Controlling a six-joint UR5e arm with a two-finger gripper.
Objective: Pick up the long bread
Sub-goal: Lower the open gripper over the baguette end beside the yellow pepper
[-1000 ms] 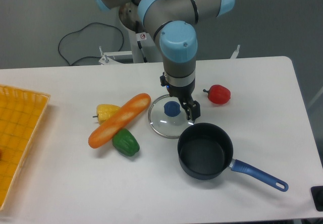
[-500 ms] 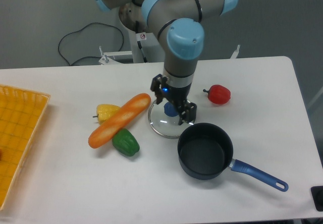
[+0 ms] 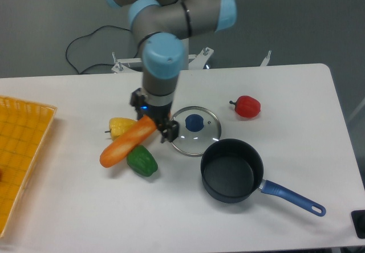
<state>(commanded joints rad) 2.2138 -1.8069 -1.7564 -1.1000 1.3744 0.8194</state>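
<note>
Fixed camera, single view from above the front edge of the table (image 3: 80, 219), whose top is white, smooth and matte. The long bread (image 3: 126, 143) lies diagonally left of centre: a glossy orange plastic loaf with rounded ends and paler yellowish slashes, its lower end pointing toward the front left. Its upper right end sits under the gripper (image 3: 154, 123), a black two-finger unit with a small blue light, hanging from a grey arm (image 3: 165, 25) with light blue joint caps. One dark finger shows on the right side of the loaf end; the other is hidden, so I cannot tell whether the fingers are closed on the bread or only straddle it. A small yellow pepper (image 3: 118, 127) touches the loaf on its upper left, and a shiny green pepper (image 3: 142, 161) rests against its lower right. Just right of the gripper is a round glass lid (image 3: 197, 132) with a metal rim and blue knob, lying flat. Its edge meets a dark saucepan (image 3: 231, 170) with a blue handle. A red pepper (image 3: 246, 106) sits apart, further right. A woven yellow basket (image 3: 20, 150) occupies the left edge.
</note>
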